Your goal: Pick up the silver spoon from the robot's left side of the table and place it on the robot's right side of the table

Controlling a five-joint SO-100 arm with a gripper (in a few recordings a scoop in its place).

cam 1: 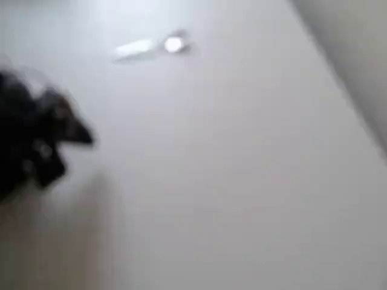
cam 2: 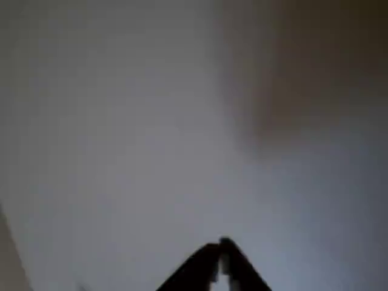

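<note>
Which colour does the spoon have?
Shiny silver: the spoon has a bright bowl and a pale handle, best seen in the overhead view.

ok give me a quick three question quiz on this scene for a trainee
1. True or false: in the overhead view the silver spoon lies flat on the table, apart from the black arm.
2. In the overhead view, which end of the spoon points toward picture right: (a) bowl, (b) handle?
3. In the wrist view, how do the jaws of the gripper stand, and what is between them?

Key: 1 true. 2 (a), the bright round bowl is at the right end. 3 Closed tip to tip, holding nothing.
</note>
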